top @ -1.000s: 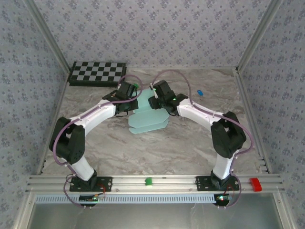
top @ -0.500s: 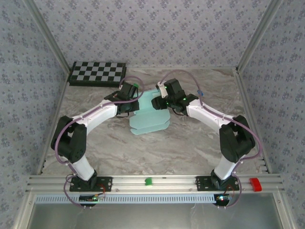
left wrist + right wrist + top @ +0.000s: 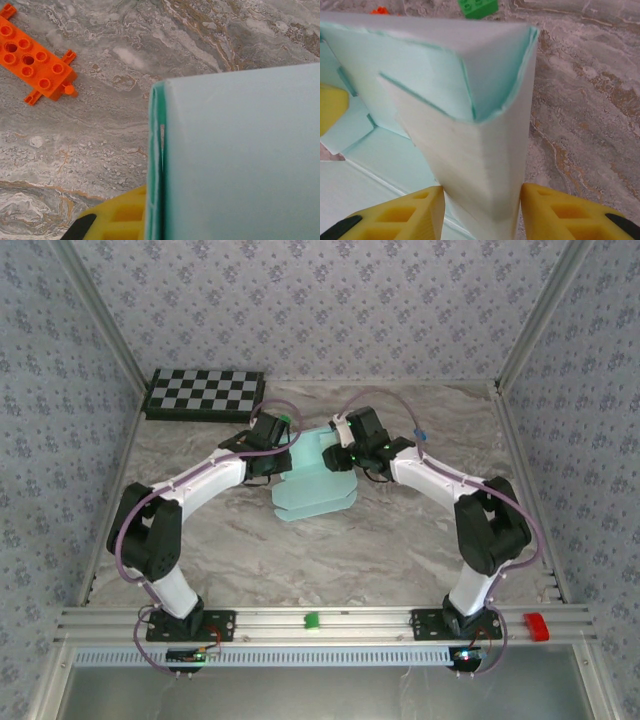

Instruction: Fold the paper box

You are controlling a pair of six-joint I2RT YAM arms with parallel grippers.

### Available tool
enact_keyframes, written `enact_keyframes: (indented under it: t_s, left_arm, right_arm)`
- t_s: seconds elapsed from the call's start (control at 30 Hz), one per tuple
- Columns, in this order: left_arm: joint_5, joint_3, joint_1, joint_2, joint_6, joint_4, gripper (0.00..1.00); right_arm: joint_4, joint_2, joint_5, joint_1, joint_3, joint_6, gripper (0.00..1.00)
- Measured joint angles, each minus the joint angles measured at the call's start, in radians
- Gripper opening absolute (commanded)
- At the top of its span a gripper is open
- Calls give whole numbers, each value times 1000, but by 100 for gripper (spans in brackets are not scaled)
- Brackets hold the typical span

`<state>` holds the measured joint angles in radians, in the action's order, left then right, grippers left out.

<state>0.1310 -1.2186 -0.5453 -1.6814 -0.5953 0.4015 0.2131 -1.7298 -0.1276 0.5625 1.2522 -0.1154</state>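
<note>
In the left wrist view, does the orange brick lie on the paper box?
No, the orange brick lies on the marble table, apart from the paper box.

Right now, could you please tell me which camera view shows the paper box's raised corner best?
The right wrist view: the upright folded corner of the paper box stands close up inside the right gripper. The left wrist view shows one panel's edge; the top view shows the whole box, small.

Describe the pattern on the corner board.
The board: black and white checks, best in the top view.
</note>
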Motion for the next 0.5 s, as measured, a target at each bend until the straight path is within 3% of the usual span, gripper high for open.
enact_keyframes:
  t_s: [0.5]
  left_arm:
    - [-1,0,0,0,0,7,0]
  right_arm:
    - [0,-53,39,-5,5,0,37]
